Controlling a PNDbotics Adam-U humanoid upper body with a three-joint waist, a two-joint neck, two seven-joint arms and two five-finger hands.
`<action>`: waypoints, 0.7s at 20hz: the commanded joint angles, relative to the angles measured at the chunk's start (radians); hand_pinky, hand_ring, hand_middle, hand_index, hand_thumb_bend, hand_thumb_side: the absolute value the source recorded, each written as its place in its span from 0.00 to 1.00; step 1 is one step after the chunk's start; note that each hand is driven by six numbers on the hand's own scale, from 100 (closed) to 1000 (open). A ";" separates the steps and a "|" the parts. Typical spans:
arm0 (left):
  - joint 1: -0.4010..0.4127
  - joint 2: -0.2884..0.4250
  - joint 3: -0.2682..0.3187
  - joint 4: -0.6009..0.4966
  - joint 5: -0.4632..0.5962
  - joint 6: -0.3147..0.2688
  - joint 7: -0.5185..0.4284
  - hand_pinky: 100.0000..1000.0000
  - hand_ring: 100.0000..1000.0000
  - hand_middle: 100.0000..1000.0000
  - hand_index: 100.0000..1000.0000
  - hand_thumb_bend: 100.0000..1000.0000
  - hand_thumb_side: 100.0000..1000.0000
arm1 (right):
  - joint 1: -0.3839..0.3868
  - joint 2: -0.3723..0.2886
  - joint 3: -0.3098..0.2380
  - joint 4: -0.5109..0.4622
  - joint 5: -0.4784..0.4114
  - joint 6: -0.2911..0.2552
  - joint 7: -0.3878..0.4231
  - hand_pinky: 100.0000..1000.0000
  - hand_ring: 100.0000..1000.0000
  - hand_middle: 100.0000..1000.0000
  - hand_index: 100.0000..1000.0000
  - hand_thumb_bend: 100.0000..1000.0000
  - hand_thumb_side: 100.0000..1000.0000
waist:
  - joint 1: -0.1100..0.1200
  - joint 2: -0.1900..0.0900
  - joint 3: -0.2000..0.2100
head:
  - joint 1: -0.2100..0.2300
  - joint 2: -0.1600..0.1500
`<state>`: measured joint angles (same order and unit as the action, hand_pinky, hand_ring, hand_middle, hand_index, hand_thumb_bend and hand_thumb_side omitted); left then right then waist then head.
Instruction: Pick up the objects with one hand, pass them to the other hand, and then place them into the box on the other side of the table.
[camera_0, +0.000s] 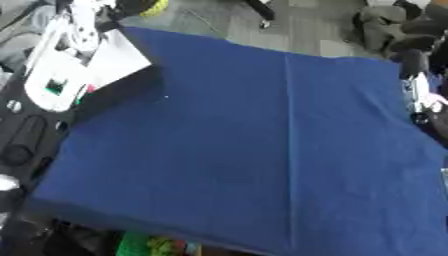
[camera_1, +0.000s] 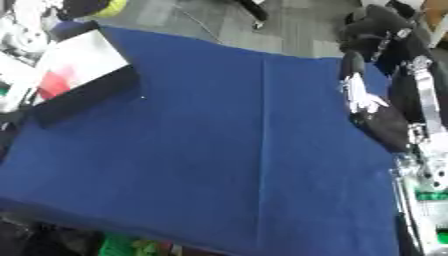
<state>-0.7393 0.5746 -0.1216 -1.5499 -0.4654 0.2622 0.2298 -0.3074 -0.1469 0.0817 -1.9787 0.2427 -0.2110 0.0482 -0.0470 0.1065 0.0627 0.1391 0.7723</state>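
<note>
Here, right robot hand (camera_1: 360, 97) hangs over blue cloth's (camera_1: 219, 150) right edge, fingers blurred

Blue cloth-covered table (camera_0: 227, 145) with a centre crease, grey floor (camera_0: 297, 25) beyond its far edge

My table cloth (camera_0: 262, 150) plain dark blue; box (camera_1: 83, 75) white inside with red patch, black wall; my right hand (camera_1: 385, 125) black, white bits.

One blue cloth (camera_0: 245, 150) covers the tabletop. One box (camera_1: 83, 70) sits at upper left of the frame. One yellow-green ball (camera_0: 156, 6) shows at the top edge. One hand (camera_1: 372, 107) shows at right.
</note>
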 joint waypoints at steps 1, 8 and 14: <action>-0.004 0.105 0.053 0.064 -0.050 0.048 0.005 0.24 0.17 0.00 0.14 0.32 0.00 | -0.007 0.004 0.000 -0.021 0.002 0.000 0.011 0.61 0.65 0.69 0.88 0.00 0.41 | 0.003 -0.010 -0.007 | 0.005 -0.002; 0.041 0.195 0.040 0.233 -0.154 0.151 -0.026 0.26 0.20 0.10 0.23 0.32 0.04 | -0.011 0.011 0.005 -0.021 -0.004 0.001 0.030 0.61 0.65 0.69 0.88 0.00 0.41 | 0.003 -0.006 -0.025 | -0.019 -0.002; 0.043 0.161 -0.050 0.376 -0.242 0.240 -0.109 0.61 0.56 0.53 0.65 0.45 0.27 | -0.008 0.010 0.009 -0.021 -0.007 -0.002 0.042 0.61 0.65 0.69 0.87 0.00 0.41 | 0.003 -0.009 -0.032 | -0.043 -0.002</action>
<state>-0.6761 0.7164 -0.1628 -1.1888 -0.6861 0.4835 0.1345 -0.3073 -0.1304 0.0886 -1.9787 0.2413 -0.2108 0.0867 -0.0506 0.1117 0.0320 0.1012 0.7723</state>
